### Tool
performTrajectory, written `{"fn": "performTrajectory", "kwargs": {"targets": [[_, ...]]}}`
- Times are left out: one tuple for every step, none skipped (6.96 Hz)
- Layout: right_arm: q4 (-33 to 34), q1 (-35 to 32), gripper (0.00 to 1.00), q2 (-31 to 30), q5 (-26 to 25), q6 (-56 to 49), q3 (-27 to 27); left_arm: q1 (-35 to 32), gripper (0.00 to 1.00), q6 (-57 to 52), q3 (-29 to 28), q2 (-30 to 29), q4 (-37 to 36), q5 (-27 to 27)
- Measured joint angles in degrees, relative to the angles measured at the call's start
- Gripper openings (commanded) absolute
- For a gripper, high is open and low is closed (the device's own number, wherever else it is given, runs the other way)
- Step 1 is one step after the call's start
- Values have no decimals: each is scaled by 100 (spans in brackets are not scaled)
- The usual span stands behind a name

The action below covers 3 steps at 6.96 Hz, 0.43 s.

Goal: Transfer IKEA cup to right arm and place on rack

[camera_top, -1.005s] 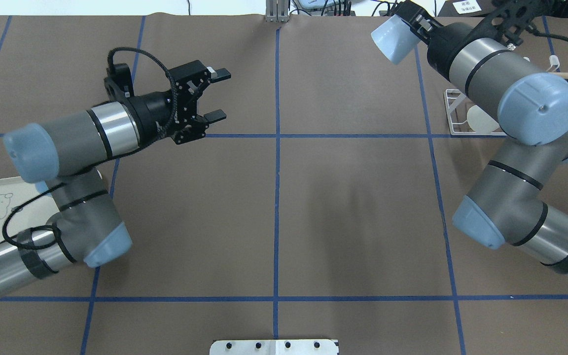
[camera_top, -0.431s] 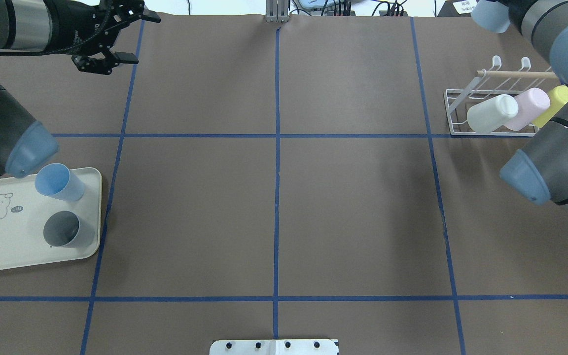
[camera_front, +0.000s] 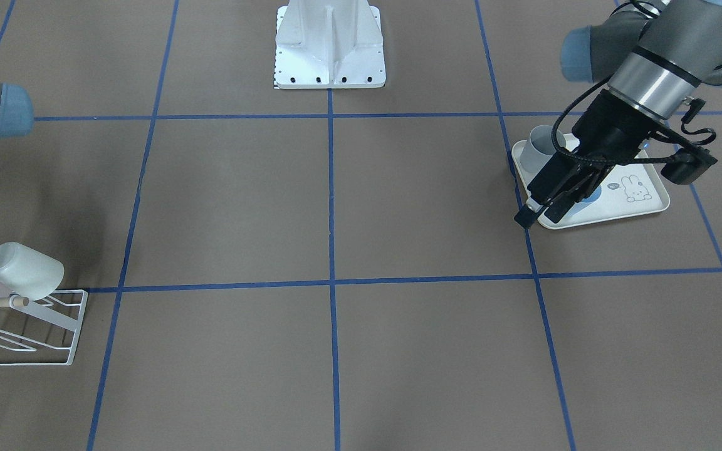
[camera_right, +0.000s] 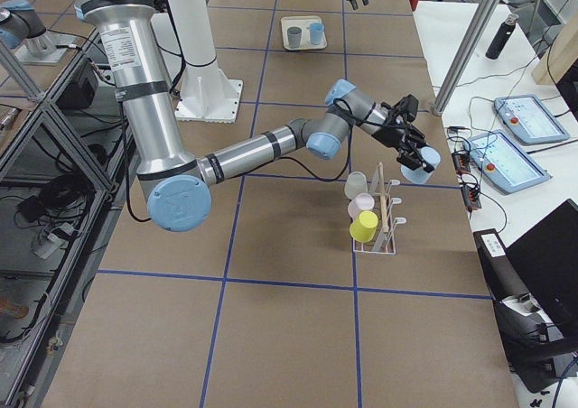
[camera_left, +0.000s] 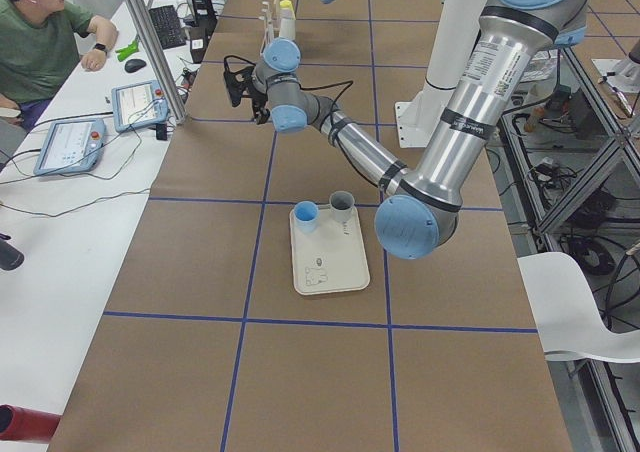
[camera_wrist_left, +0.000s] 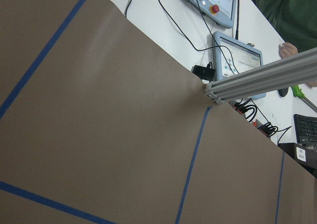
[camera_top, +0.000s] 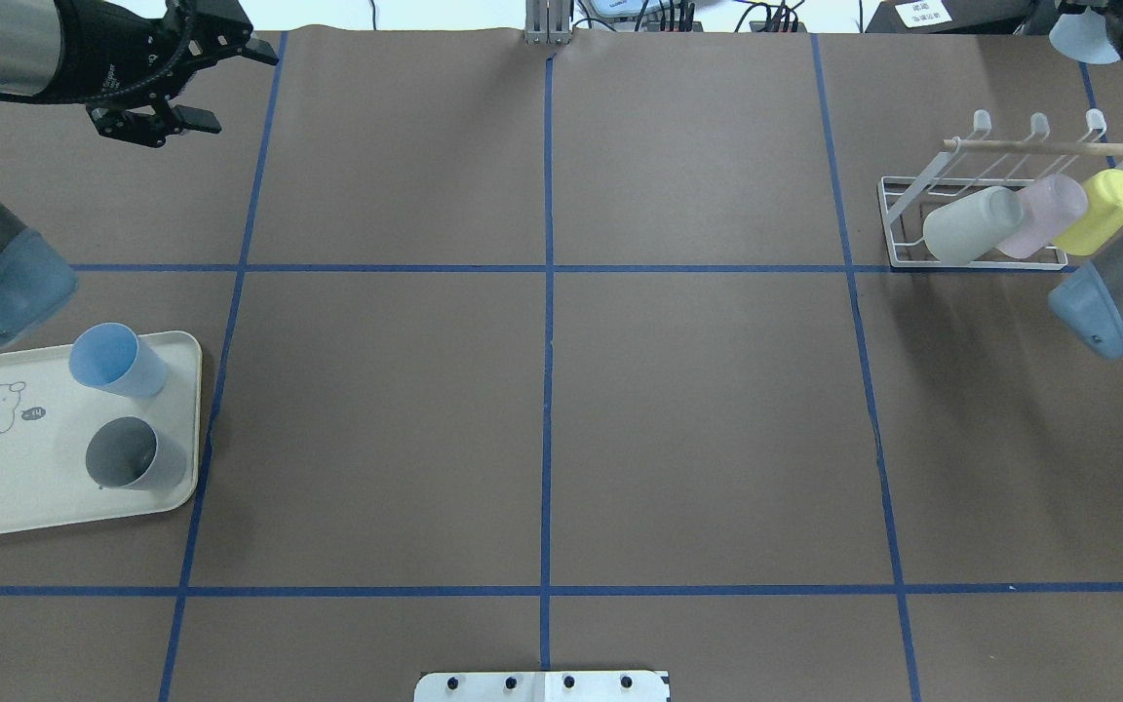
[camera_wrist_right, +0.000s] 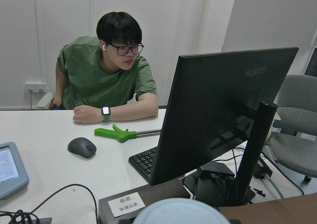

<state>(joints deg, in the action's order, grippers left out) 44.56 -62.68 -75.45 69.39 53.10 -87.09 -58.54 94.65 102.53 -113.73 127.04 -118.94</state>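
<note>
**A:** At the table's left edge, nearer side: cream tray (camera_top: 25, 487) with a blue cup (camera_top: 118, 359) and a grey cup (camera_top: 133, 453). Farther along the right edge?

**B:** Rack (camera_top: 888, 224), three cups (camera_top: 1039, 214) on its front prongs, bare tabbed prongs behind.

**A:** At the far corners?

**B:** Far left: left gripper (camera_top: 220, 88), spread wide, empty. Far right: right gripper (camera_right: 415, 160) clamped on the IKEA cup (camera_top: 1073, 37), aloft beyond the rack. Judged past handover, into placing. Next: tip mouth onto a bare prong, clear of the dowel (camera_top: 1049, 146).

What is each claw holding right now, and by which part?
The right claw grips the light blue cup across its side wall; which end is nearer cannot be told. The left claw is open and empty.
</note>
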Motion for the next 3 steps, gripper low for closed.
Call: {"fn": "performTrajectory", "kwargs": {"targets": [[-556, -53, 0, -6, 38, -138, 455, -4, 100, -30, 8, 14, -16, -4], [-818, -84, 0, -25, 94, -234, 670, -7, 100, -39, 10, 21, -20, -6], [-924, -92, 0, -57, 122, -315, 740, -8, 100, -42, 15, 27, -21, -9]]}}
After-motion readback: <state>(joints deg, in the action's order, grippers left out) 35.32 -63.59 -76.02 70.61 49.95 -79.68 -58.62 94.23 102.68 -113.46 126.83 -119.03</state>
